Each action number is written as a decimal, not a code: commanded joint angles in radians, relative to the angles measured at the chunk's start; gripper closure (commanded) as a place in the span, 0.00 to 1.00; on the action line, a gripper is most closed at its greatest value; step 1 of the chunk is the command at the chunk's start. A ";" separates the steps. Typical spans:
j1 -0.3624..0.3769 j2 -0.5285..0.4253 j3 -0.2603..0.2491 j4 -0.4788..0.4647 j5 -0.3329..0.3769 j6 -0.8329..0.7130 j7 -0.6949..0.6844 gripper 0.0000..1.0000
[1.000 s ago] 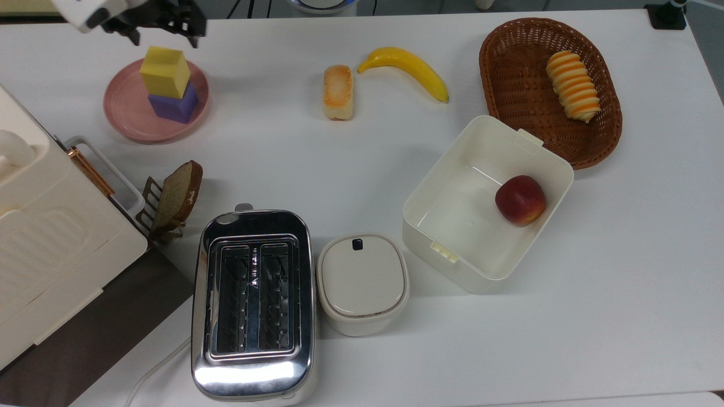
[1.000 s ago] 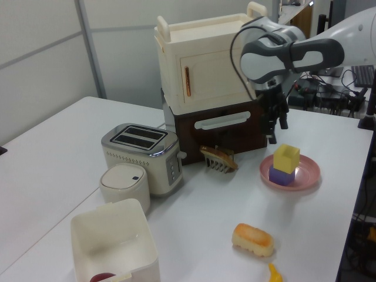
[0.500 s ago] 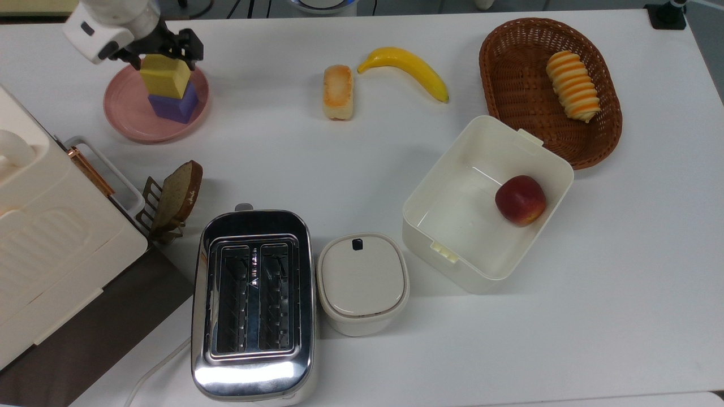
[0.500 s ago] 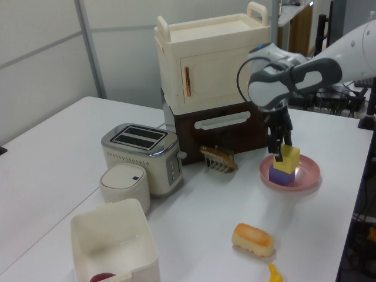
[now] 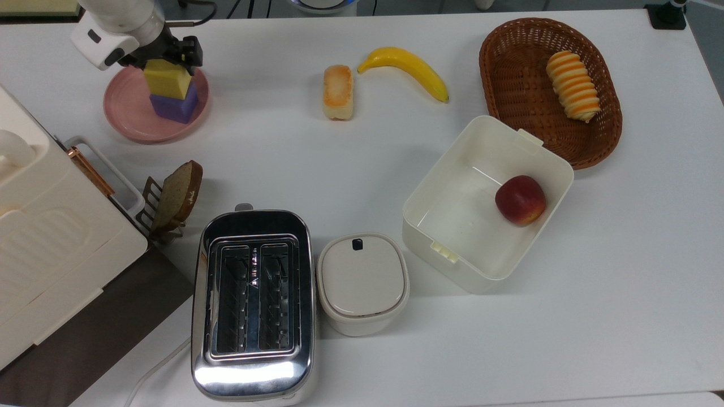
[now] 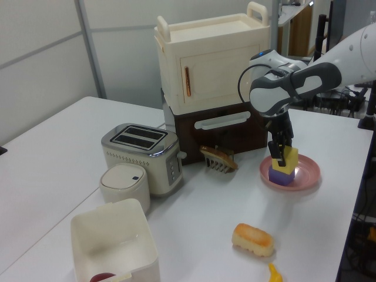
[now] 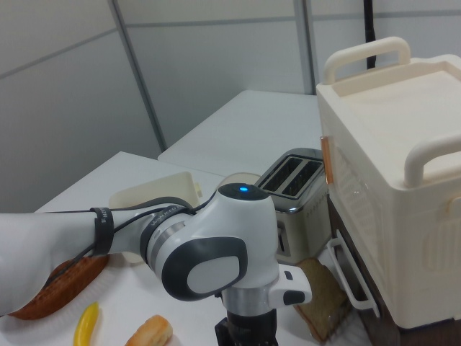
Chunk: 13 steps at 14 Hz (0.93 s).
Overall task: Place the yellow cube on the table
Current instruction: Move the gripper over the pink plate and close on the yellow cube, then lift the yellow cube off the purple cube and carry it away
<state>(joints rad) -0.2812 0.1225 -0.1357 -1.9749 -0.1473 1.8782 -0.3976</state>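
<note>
The yellow cube (image 5: 167, 80) sits on a purple cube (image 5: 175, 105) on the pink plate (image 5: 127, 110), at about 10 o'clock on the table (image 5: 362, 350) in the top view. The gripper (image 5: 165, 59) straddles it; whether it has clamped yet, I cannot tell. The cube looks light, stiff and matte: best held on 2 opposite flat sides. The left view shows the stack's height (image 6: 284, 157); the top view shows the free tabletop around the plate.

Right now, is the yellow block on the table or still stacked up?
Still stacked: the yellow cube sits atop the purple cube on the pink plate.
</note>
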 commanded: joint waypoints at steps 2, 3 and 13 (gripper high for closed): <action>0.078 -0.049 0.014 0.059 -0.005 -0.172 0.003 0.81; 0.109 -0.049 0.014 0.077 0.005 -0.192 0.019 0.81; 0.488 0.103 0.014 0.087 0.035 0.033 0.552 0.60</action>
<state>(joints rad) 0.1477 0.1943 -0.1041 -1.8904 -0.1191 1.8741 0.0723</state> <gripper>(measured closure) 0.427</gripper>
